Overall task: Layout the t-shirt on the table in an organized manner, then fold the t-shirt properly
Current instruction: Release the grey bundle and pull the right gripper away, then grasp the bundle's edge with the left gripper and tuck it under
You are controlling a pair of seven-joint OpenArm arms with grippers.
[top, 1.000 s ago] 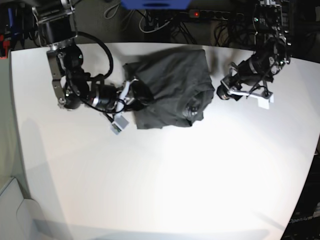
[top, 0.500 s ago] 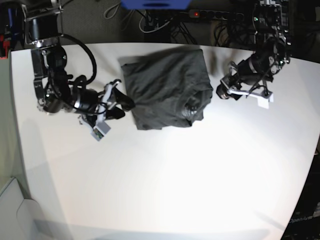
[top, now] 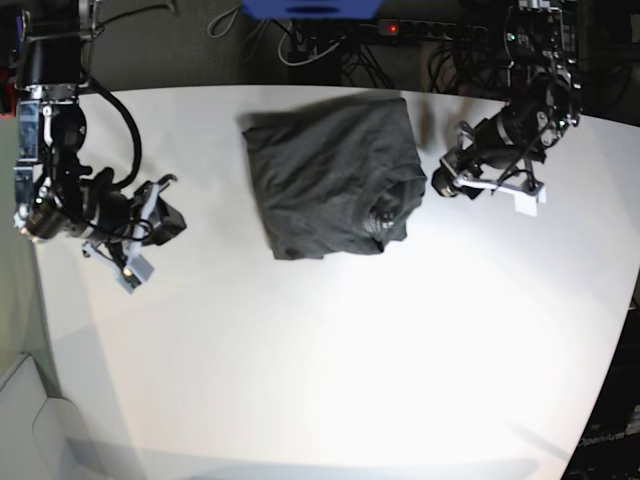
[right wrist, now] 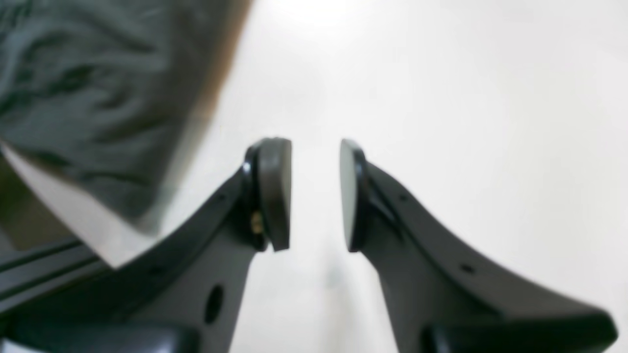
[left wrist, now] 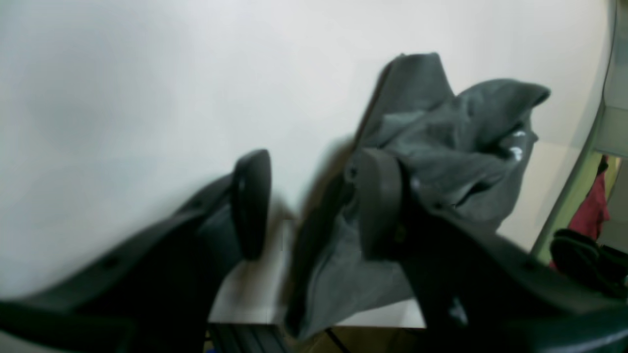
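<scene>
White tabletop fills nearly everything I see, and the table is bare apart from one bundle of cloth near its far edge. That bundle is the t-shirt, dark grey and folded into a rough rectangle, with the neck opening bunched toward the corner nearest my left arm (a lump there keeps it from lying quite flat).

My right gripper hangs above bare table, well off to the side of the shirt; its pads stand apart with only white surface between them, so it holds nothing. I judge it is still moving away to leave the cloth undisturbed.

My left gripper sits just beside the shirt's neck-side edge, jaws parted and empty. From its wrist camera the crumpled collar rises right behind one finger, but I cannot tell whether the pad touches it.

Nothing lies on the table between either arm and the shirt. Beyond the far edge a power strip and tangled cables crowd the floor, and the shirt lies close to that edge, so any tidying tug should go inward.
</scene>
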